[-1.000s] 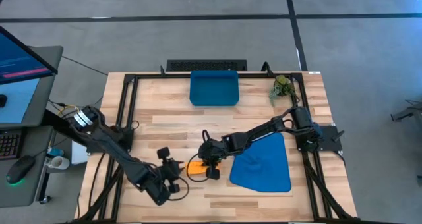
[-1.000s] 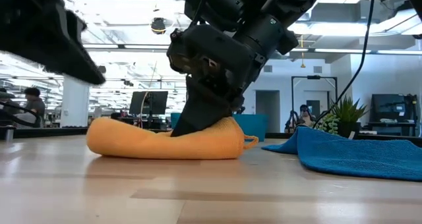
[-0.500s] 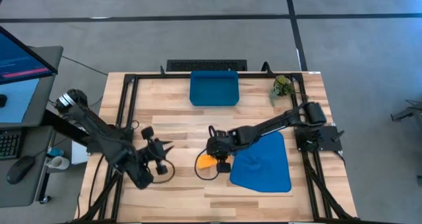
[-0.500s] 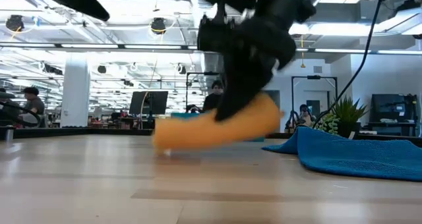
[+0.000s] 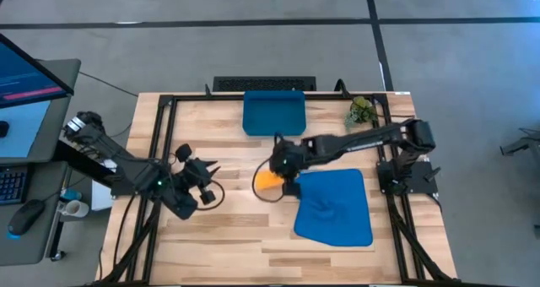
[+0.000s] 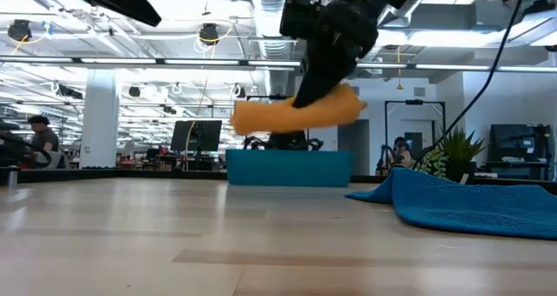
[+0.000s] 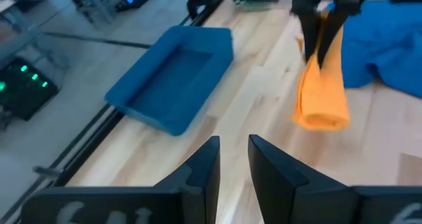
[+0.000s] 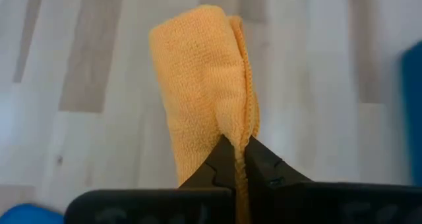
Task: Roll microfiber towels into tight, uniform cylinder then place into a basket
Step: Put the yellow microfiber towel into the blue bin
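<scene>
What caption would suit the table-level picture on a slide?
Right gripper lifts the rolled orange towel above the table, with the blue basket behind.

The wooden table (image 5: 219, 156) bears the dark-blue basket (image 5: 274, 112), blue towel (image 5: 335, 207) and small plant (image 5: 362, 111).

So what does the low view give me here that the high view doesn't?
Only the low view shows that the orange towel hangs clear above the table, higher than the basket rim.

Only the high view shows the layout: the left gripper waits off to the left, the blue towel lies spread flat, and the basket sits at the far edge.

Both show the right gripper shut on the rolled orange towel, not yet in the basket, and the plant.
</scene>
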Action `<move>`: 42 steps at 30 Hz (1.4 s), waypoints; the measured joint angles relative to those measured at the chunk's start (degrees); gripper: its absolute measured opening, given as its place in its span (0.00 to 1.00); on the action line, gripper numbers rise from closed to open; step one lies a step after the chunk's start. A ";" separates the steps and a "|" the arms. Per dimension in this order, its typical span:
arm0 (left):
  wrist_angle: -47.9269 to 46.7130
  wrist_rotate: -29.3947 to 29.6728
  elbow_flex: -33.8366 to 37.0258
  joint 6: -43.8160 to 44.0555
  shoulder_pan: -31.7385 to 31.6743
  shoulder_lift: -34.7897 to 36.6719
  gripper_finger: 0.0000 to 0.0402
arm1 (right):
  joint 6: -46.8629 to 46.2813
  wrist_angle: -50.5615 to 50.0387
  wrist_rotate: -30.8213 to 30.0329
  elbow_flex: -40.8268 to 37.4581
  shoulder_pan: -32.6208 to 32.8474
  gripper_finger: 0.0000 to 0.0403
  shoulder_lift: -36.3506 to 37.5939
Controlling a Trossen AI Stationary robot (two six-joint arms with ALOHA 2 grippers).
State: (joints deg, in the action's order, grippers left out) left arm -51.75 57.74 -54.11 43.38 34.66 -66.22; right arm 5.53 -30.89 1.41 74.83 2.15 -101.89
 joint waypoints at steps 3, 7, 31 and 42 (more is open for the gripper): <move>-0.04 0.28 0.00 1.82 -1.42 -0.76 0.18 | 2.16 -0.22 0.09 0.00 -3.37 0.05 2.26; -0.06 2.74 0.00 3.41 -1.69 -2.40 0.18 | 5.67 1.26 0.20 0.11 -8.85 0.05 5.06; -0.01 4.36 0.00 -0.31 -16.36 -6.16 0.18 | 17.54 27.31 13.47 3.40 -37.74 0.05 -11.67; 0.25 -3.26 0.00 -4.31 -27.34 -6.14 0.18 | 18.36 4.24 21.98 15.41 -37.77 0.05 -23.36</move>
State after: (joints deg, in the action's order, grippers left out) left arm -51.51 54.48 -54.11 39.07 7.32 -72.36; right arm 23.89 -26.65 23.39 90.24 -35.62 -125.25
